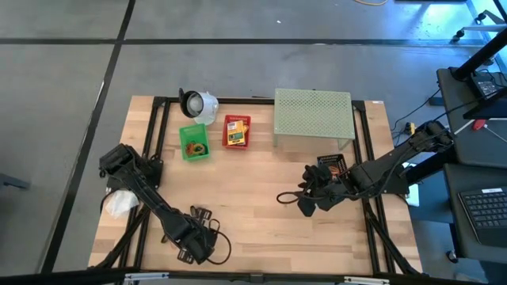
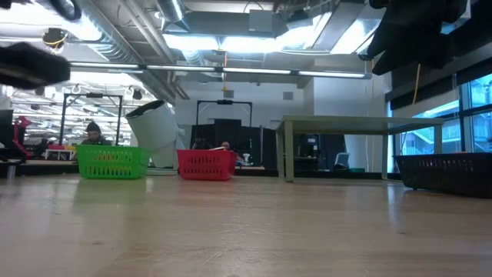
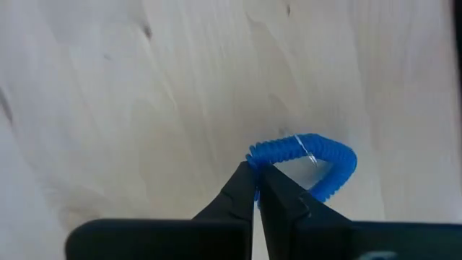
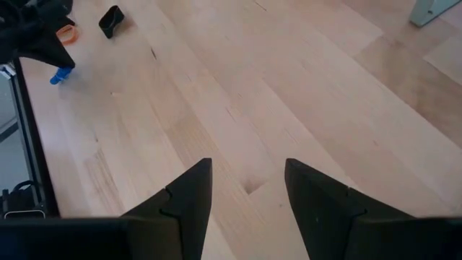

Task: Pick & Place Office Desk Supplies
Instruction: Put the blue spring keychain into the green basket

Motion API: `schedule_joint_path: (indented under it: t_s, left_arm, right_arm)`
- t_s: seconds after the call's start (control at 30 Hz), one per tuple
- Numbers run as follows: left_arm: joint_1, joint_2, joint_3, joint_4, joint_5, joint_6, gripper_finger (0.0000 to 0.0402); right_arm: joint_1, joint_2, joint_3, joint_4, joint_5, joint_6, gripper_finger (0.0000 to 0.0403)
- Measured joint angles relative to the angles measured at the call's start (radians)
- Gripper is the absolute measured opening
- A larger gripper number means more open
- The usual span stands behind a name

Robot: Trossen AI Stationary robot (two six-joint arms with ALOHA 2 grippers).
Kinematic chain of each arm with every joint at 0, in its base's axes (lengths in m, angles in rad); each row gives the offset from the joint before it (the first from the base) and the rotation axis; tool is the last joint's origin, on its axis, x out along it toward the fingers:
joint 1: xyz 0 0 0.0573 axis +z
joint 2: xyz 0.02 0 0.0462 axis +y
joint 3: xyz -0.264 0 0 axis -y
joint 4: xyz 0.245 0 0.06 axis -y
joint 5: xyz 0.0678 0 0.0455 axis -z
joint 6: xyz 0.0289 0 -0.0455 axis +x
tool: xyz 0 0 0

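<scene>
- The wooden table (image 1: 261, 214) carries everything; a pale green perforated shelf (image 1: 313, 115) stands at its far edge, right of centre.
- Left of the shelf sit a red basket (image 1: 237, 131) and a green basket (image 1: 194, 142), both holding small items, with a white round object (image 1: 200, 104) just beyond the green one.
- A black basket (image 1: 333, 164) sits near the shelf, close to the right arm.
- The right gripper (image 4: 245, 195) hovers over bare wood right of centre, fingers spread and holding nothing.
- The left gripper (image 3: 258, 189) is at the near-left part of the table, fingers pinched together on a blue coiled band (image 3: 310, 159), which loops out past the fingertips just above the wood.
- An orange band (image 4: 66, 32) and a small black item (image 4: 110, 20) lie close by the left arm.
- Judgement: the band is picked and should go to a basket next. The pinch catches only one edge of the loop, so a smooth lift with no quick swing suits it; carry it fully over a basket's rim before letting go, since a springy coil could bounce out.
</scene>
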Motion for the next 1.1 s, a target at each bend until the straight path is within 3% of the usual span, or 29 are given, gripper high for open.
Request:
schedule_joint_path:
  t_s: [0.2, 0.33, 0.5, 0.63, 0.83, 1.1]
  left_arm:
    - [0.0, -0.058, 0.001, 0.0, -0.068, -0.013, 0.0002]
    - [0.0, -0.114, 0.001, -0.038, -0.177, -0.021, 0.0002]
    - [0.009, -0.208, 0.002, -0.18, -0.449, -0.114, 0.0002]
    - [0.057, -0.309, 0.001, -0.293, -0.689, -0.383, 0.0002]
    - [0.183, -0.44, 0.0, -0.524, -0.766, -0.635, 0.0002]
    - [0.449, -0.545, 0.0, -0.608, -0.771, -0.564, 0.0002]
  right_arm:
    - [0.0, 0.0, 0.0, 0.0, 0.0, -0.004, 0.0176]
    - [0.0, 0.0, 0.0, 0.0, 0.0, -0.005, 0.0176]
    - [0.0, 0.0, 0.0, 0.004, 0.0, -0.019, 0.0176]
    - [0.0, 0.0, 0.0, 0.013, 0.0, -0.024, 0.0176]
    - [0.0, 0.0, 0.0, 0.043, 0.004, -0.054, 0.0176]
    - [0.0, 0.0, 0.0, 0.1, 0.008, -0.116, 0.0176]
